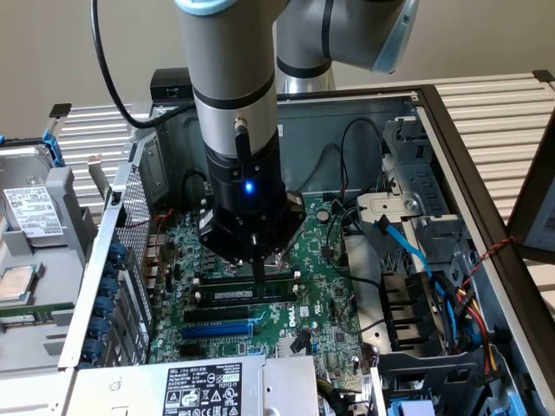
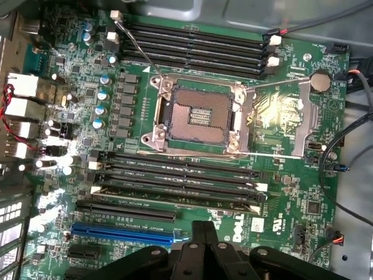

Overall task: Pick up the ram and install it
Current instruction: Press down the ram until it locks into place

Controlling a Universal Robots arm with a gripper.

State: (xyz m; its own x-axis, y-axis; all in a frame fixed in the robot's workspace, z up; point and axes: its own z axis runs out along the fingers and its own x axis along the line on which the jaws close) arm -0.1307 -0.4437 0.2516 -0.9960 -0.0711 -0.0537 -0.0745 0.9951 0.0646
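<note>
Exterior view: I see the open computer case point(image 1: 451, 130) with the motherboard point(image 1: 323, 305) inside. My tool point(image 1: 258, 270) is closed, empty, tips just above the ram point(image 1: 245, 295), which sits in a black memory slot near the blue slot point(image 1: 217, 329).

Exterior oblique, wrist overhead; shared motherboard point(image 1: 260, 295)

The pincer point(image 1: 258, 267) hides part of the memory slots point(image 1: 247, 290).
</note>
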